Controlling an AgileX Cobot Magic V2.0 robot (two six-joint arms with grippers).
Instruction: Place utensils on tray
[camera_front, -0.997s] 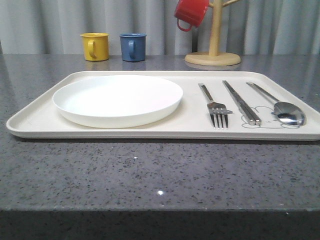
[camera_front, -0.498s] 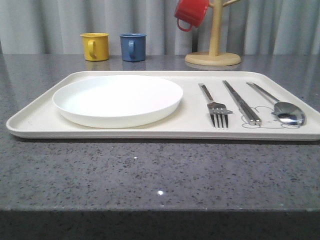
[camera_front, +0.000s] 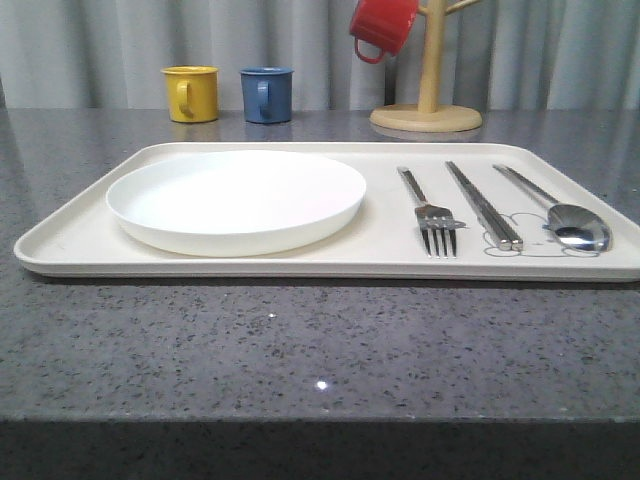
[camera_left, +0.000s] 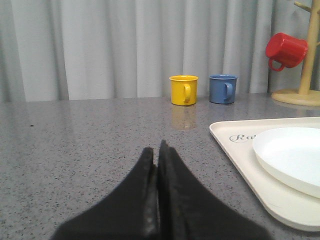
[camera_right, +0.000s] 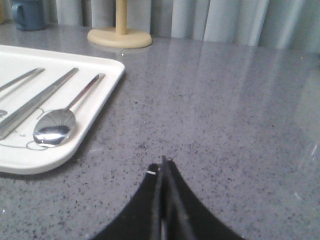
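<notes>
The cream tray (camera_front: 80, 235) lies across the grey table. On it rest the white plate (camera_front: 236, 200) at the left, then the fork (camera_front: 430, 212), the chopsticks (camera_front: 484, 205) and the spoon (camera_front: 570, 222) at the right. In the left wrist view my left gripper (camera_left: 155, 150) is shut and empty over bare table, left of the tray (camera_left: 235, 150) and plate (camera_left: 292, 157). In the right wrist view my right gripper (camera_right: 161, 165) is shut and empty over bare table, right of the tray (camera_right: 100, 107), where the spoon (camera_right: 56, 125) and chopsticks (camera_right: 37, 102) lie.
A yellow mug (camera_front: 191, 93) and a blue mug (camera_front: 266, 94) stand behind the tray. A red mug (camera_front: 382, 25) hangs on a wooden mug tree (camera_front: 428, 100) at the back right. Grey curtains close off the far side. Bare table lies in front of the tray.
</notes>
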